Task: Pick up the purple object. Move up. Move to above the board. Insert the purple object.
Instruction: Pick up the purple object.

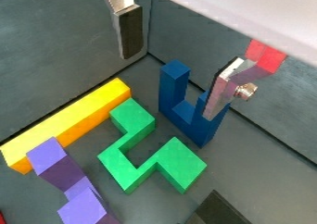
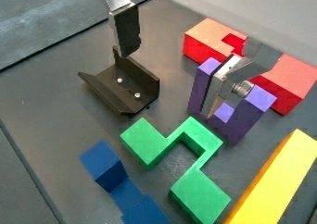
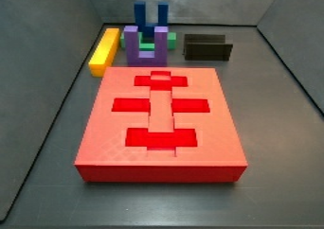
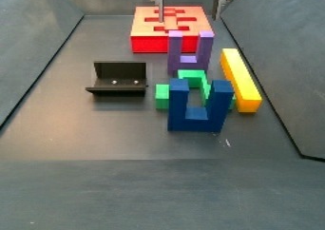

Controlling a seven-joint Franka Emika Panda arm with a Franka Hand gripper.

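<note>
Above the floor, the gripper (image 2: 173, 61) is seen with jaws spread and nothing held between them. Beside the board (image 4: 150, 26), the purple object (image 4: 189, 51) is shown standing prongs upward, flanked by the yellow bar (image 4: 240, 78) and adjoining the green block (image 4: 185, 86).

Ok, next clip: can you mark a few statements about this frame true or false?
1. The purple object stands prongs up beside the yellow bar. True.
2. The gripper has its fingers shut on the purple object. False: the fingers are wide apart above the pieces, gripping nothing.
3. The purple object is already in the board. False: it stands on the floor behind the board.
4. The green block lies between the purple object and the blue block. True.
5. The fixture sits on the board. False: it is on the floor.
</note>
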